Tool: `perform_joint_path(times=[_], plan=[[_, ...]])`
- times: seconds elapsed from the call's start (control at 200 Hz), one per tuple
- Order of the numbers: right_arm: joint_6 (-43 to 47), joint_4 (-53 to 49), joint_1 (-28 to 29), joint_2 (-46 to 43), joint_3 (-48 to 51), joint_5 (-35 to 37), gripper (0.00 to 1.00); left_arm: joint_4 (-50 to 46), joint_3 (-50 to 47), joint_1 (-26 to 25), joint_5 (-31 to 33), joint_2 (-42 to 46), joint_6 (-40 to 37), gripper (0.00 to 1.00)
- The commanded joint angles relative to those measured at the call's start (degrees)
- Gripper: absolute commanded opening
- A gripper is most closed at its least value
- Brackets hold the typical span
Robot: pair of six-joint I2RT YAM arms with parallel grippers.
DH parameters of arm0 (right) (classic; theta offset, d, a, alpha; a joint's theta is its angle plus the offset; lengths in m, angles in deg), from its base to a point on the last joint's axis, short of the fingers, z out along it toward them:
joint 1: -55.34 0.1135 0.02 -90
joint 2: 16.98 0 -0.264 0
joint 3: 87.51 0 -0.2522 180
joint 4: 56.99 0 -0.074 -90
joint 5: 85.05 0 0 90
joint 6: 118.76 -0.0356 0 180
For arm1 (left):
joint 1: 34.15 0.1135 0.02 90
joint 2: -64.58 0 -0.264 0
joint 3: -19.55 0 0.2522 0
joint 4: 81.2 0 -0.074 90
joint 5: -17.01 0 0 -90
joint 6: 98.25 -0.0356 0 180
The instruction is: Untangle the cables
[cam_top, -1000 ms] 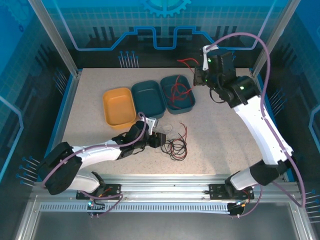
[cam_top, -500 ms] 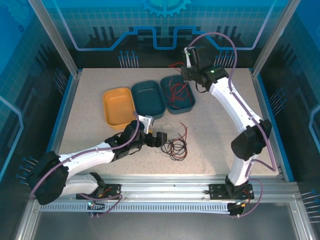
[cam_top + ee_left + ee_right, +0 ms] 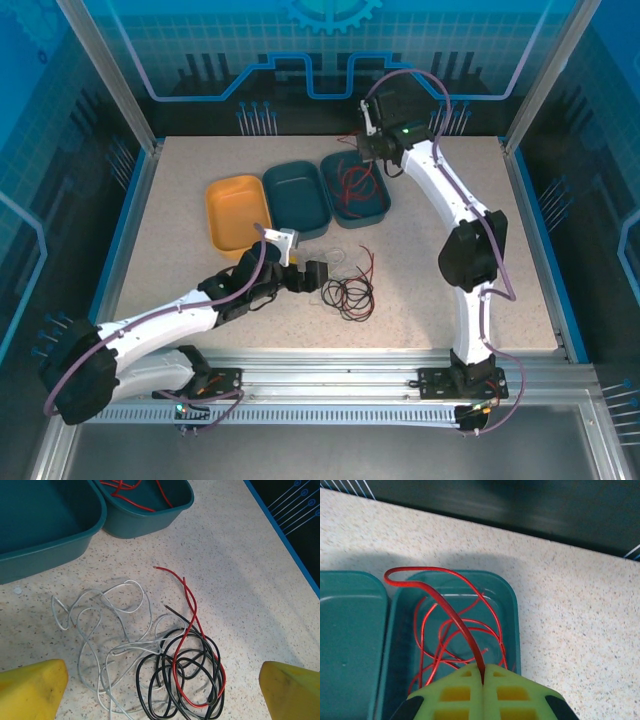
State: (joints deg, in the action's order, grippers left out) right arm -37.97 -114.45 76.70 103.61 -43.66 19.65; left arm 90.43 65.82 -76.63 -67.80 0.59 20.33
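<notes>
Swinging in from the right over the past second, the right gripper [image 3: 368,150] now hangs over the far rim of the right-hand teal tray [image 3: 384,206], while the left gripper [image 3: 316,278] has risen a little away from the tangle lying on the table [image 3: 420,300], near that tray's near side. In the right wrist view the right gripper [image 3: 483,669] has its fingers pressed together on a red cable [image 3: 451,625]. This cable arches up from the pinch and trails down into loose loops on the floor of the tray [image 3: 516,630]. The left gripper [image 3: 161,694] is spread wide, one yellow fingertip [image 3: 30,692] at each lower corner of its own view, with the tangle between and just ahead of them. That tangle holds a white cable [image 3: 135,647] in open loops, a black cable [image 3: 197,655] in a tighter coil, and a second red strand [image 3: 190,605] laid across the black coil, its free end pointing toward the tray [image 3: 150,522]. A middle teal tray [image 3: 297,195] sits against the left side of the right-hand tray, and a yellow tray [image 3: 238,215] lies beyond it.
</notes>
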Motion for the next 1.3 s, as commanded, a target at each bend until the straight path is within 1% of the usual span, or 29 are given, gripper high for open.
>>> perform_joint_path(times=[0.0, 0.305, 0.485, 0.841, 1.236, 1.291], plan=[[-1.0, -1.6, -1.2, 1.6, -0.9, -1.3, 0.00, -1.4, -0.3, 0.4, 1.7, 1.2, 0.6, 0.99], [-2.1, -2.8, -1.4, 5.5, 0.6, -1.2, 0.00, -1.4, -0.7, 0.4, 2.5, 1.4, 0.8, 0.99], [-2.9, -3.3, -1.5, 7.9, 0.3, 0.7, 0.00, -1.3, -1.1, 0.4, 3.0, 1.4, 0.9, 0.99], [-2.6, -3.5, -0.6, 11.5, 0.8, 1.8, 0.00, -1.5, -1.7, 0.4, 4.3, 1.2, 1.0, 0.99], [-3.0, -3.7, 0.1, 12.4, 3.0, 0.2, 0.00, -1.2, -0.7, 0.4, 3.6, -0.1, 1.0, 0.99], [-3.0, -3.9, 0.1, 14.2, 3.1, 0.2, 0.00, -1.0, -0.6, 0.3, 3.5, -0.3, 1.1, 0.99]])
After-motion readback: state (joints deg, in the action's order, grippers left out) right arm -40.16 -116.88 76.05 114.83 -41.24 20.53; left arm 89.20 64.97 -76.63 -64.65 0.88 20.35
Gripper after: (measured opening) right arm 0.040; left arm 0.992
